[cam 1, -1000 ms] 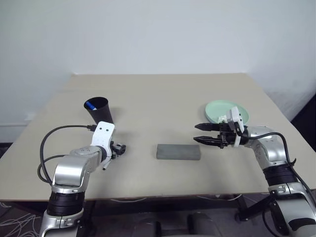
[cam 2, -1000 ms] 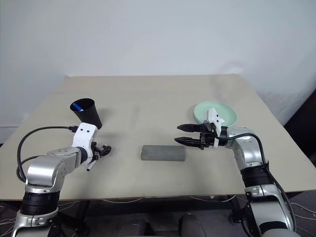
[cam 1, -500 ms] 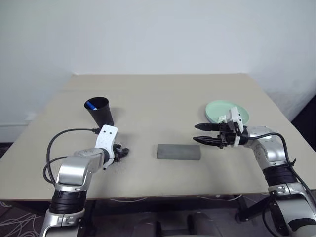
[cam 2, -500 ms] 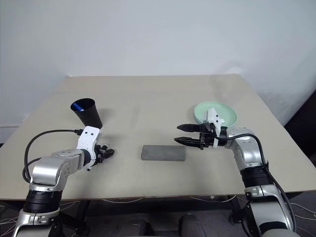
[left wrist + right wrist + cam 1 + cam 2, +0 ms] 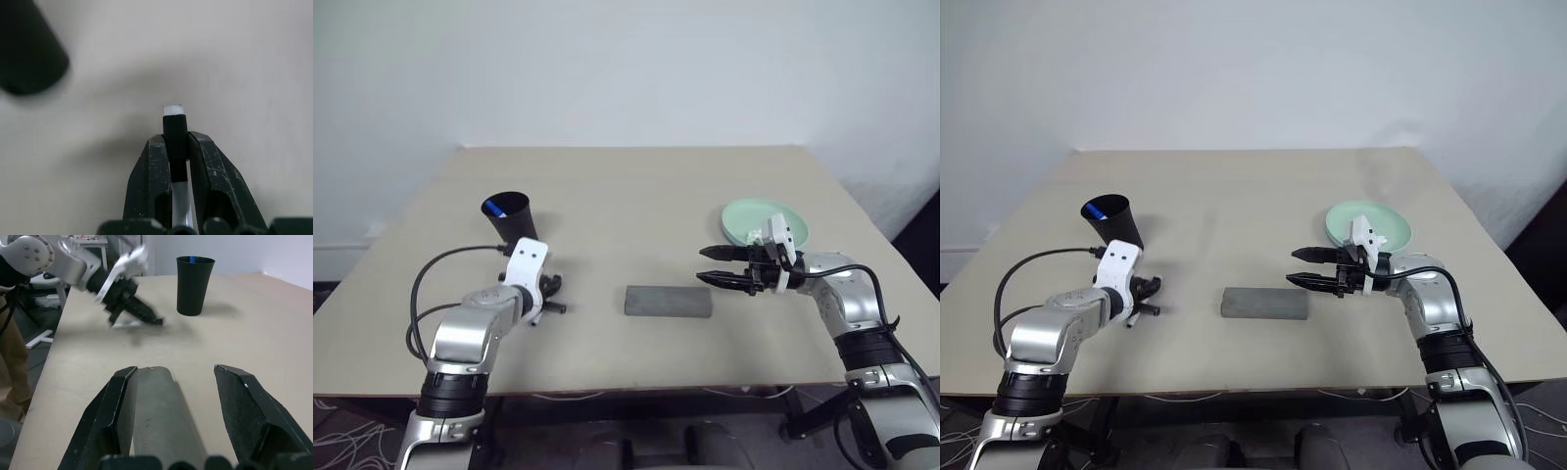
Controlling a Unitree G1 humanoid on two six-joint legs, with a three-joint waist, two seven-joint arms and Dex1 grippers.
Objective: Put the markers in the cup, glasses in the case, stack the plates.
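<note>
Left end effector (image 5: 176, 147) clamps marker (image 5: 175, 134); lift clear, tip it upright over cup (image 5: 512, 219) rim, then release. Right end effector (image 5: 713, 266) is part open, idle.

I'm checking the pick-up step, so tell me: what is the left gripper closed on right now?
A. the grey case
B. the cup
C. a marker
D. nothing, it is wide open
C. In the left wrist view the left gripper has its two black fingers pressed against a slim marker with a white tip; the cup and the case stand apart from it.
</note>
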